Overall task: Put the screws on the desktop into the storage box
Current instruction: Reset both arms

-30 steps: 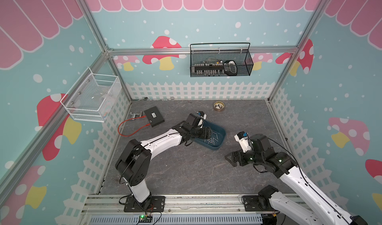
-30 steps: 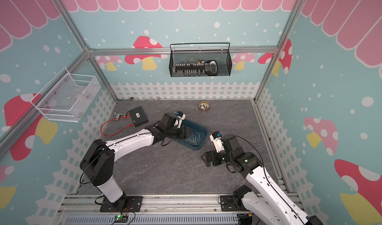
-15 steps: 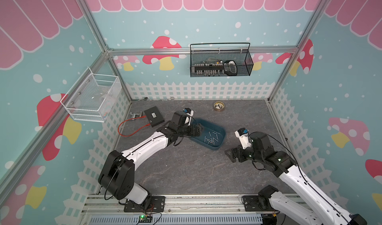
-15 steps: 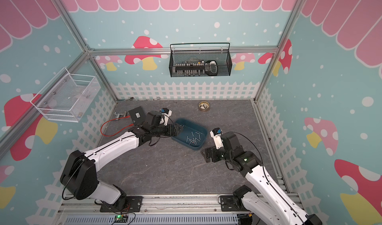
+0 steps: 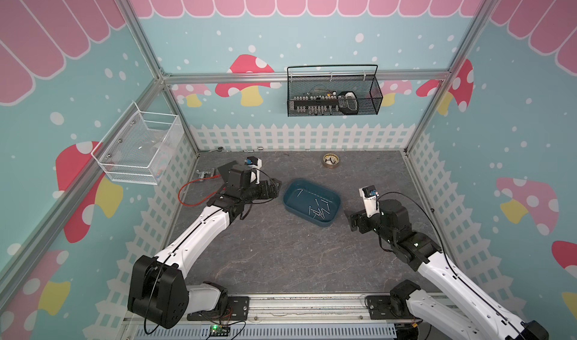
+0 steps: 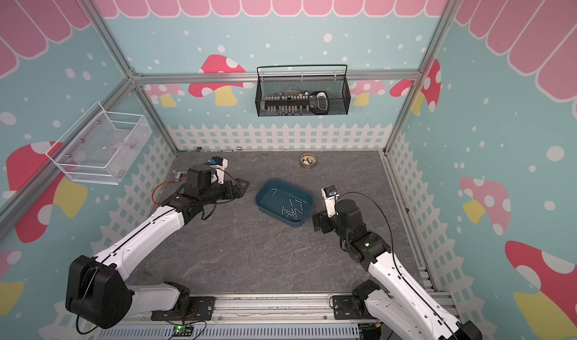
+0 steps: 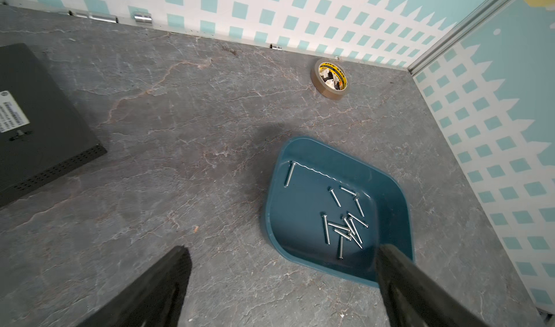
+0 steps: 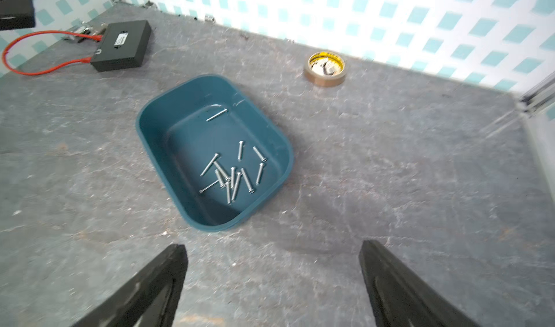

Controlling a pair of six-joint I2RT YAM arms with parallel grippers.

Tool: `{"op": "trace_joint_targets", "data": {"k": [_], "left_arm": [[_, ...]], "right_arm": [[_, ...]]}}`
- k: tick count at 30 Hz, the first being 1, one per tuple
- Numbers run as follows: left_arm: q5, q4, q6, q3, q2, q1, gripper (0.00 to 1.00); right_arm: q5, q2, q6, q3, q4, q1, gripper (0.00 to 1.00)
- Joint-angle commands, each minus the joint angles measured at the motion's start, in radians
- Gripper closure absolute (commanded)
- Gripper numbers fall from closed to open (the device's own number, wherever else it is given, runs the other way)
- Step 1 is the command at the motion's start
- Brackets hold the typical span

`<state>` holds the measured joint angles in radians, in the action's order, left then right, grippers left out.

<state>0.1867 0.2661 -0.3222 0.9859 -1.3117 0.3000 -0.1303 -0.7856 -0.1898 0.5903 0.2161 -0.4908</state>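
Plainly, both claws are empty. The left claw (image 7: 282,250) hangs with its jaws spread wide and nothing between them, close beside the storage box (image 8: 151,136); in the left wrist view one finger covers a corner of it. The right claw (image 8: 272,246) is spread just as wide, holds nothing, and sits near the box's opposite side without touching it.

Inside the box lie the screws (image 8: 231,178), most in a loose heap toward one end and one alone near the far wall. Around the box, the counter (image 8: 390,175) shows no screw that I can find, only a tape roll (image 8: 326,67) and a black flat box (image 8: 121,44) farther off.

I judge the gathering step done, or nearly so. The next move calls for checking the counter for strays, especially where the arms hide it. If there are none, both arms can draw clear.
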Motion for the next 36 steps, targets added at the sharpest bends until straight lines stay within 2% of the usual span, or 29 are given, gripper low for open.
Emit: {"op": "trace_joint_targets", "data": {"k": [1, 4, 9, 17, 23, 26, 31, 36], "left_arm": [[-0.027, 0.007, 0.035, -0.032, 0.037, -0.037, 0.01], [-0.008, -0.016, 0.028, -0.061, 0.063, -0.08, 0.01], [-0.032, -0.078, 0.05, -0.119, 0.126, -0.104, 0.01], [-0.138, -0.213, 0.094, -0.235, 0.259, -0.108, 0.01], [-0.198, -0.236, 0.092, -0.273, 0.276, -0.135, 0.01], [-0.184, -0.263, 0.094, -0.299, 0.275, -0.154, 0.01], [-0.153, -0.318, 0.093, -0.328, 0.264, -0.181, 0.01], [-0.132, -0.455, 0.114, -0.392, 0.24, -0.19, 0.01]], "right_arm": [[-0.112, 0.048, 0.102, -0.103, -0.264, 0.031, 0.05], [-0.133, 0.034, 0.142, -0.159, -0.371, 0.081, 0.04], [-0.09, -0.064, 0.142, -0.188, -0.514, 0.208, 0.03], [0.099, -0.294, 0.129, -0.213, -0.793, 0.437, 0.01], [0.19, -0.442, 0.147, -0.228, -0.981, 0.54, 0.01], [0.251, -0.502, 0.135, -0.261, -1.111, 0.58, 0.01], [0.29, -0.593, 0.136, -0.309, -1.282, 0.59, 0.01], [0.35, -0.703, 0.152, -0.397, -1.542, 0.592, 0.01]]}}
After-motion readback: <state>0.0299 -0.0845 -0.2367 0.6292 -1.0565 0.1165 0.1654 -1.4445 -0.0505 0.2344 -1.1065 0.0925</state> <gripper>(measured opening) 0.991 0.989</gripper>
